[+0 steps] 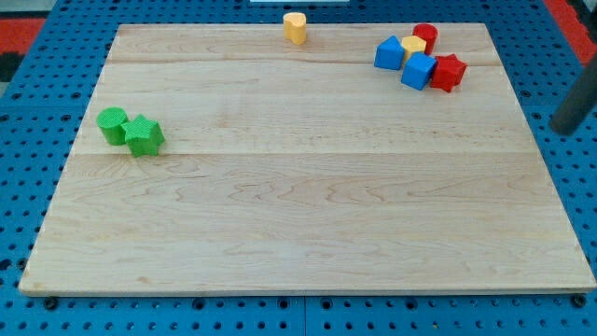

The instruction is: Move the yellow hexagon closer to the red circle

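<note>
**Blocks sit in three groups on the wooden counter; rod waits off its edge**

Blocks are spread over a pale wooden counter (308, 215) that lies on a blue pegboard (28, 121). Taking the counter as a clock face, the cluster at about 1 o'clock holds the task's pieces: the yellow hexagon (413, 46) sits in its middle, touching the red circle (425, 35), which lies just behind it toward the view's top. A blue block (389, 52) rests against the hexagon on the view's left, a second blue cube (419, 71) lies just below it, and a red star-like block (448, 72) touches that cube on the view's right.

At 12 o'clock, on the counter's far edge, a yellow block (295, 27) stands alone, well apart from the cluster. At 9 o'clock a green circle (113, 124) and a green star-like block (144, 135) touch each other.

The arm carries no pincer, only a dark rod (578, 101) at 3 o'clock, beyond the counter's edge. Its tip (563, 127) hangs over the pegboard, well apart from every block.
</note>
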{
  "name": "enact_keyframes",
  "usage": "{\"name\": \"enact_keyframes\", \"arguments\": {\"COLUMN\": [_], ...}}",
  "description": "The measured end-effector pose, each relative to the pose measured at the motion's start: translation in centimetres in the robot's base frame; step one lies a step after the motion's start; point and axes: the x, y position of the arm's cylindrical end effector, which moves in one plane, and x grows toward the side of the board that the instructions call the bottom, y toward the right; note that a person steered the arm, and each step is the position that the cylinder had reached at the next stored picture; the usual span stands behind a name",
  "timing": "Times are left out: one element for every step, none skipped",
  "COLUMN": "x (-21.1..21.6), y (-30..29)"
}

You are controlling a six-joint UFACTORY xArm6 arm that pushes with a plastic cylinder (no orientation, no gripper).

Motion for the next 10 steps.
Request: {"name": "enact_keyframes", "arguments": {"x": [-9.3,-12.2,-12.1,-13.2,-17.3,-13.5,-9.6,-15.1,-13.8,-16.0], "y": [-3.4,-13.0,-18.4,-15.9,-22.3,-26.4,-27.1,-24.4,-21.6,-23.0]}}
